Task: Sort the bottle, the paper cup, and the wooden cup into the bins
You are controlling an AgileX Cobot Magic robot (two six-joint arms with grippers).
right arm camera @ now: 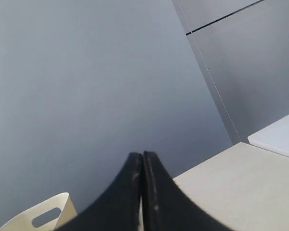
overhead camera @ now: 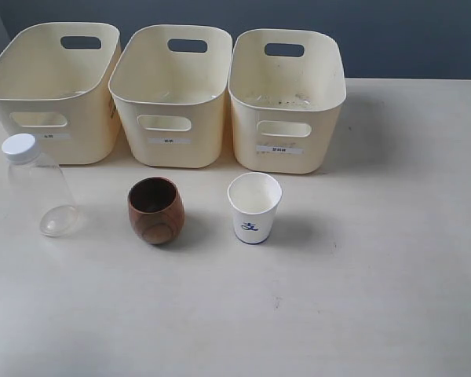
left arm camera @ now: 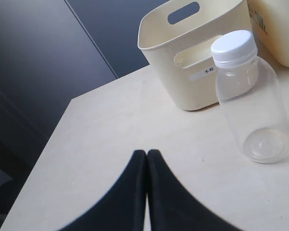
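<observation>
Three cream bins stand in a row at the back of the table: left bin (overhead camera: 55,94), middle bin (overhead camera: 171,98), right bin (overhead camera: 286,102). In front of them stand the clear bottle (overhead camera: 39,188) with its white cap, the brown wooden cup (overhead camera: 155,210) and the white paper cup (overhead camera: 254,206) with a blue mark. Neither arm shows in the exterior view. My left gripper (left arm camera: 147,153) is shut and empty, hovering over bare table short of the bottle (left arm camera: 250,96) and a bin (left arm camera: 197,53). My right gripper (right arm camera: 143,155) is shut, empty, and aimed at the grey wall.
The pale table (overhead camera: 361,298) stretches wide in front and to the right of the objects. Its left edge (left arm camera: 53,134) drops off near the left gripper. A bin's corner (right arm camera: 43,214) and a table corner (right arm camera: 241,183) show in the right wrist view.
</observation>
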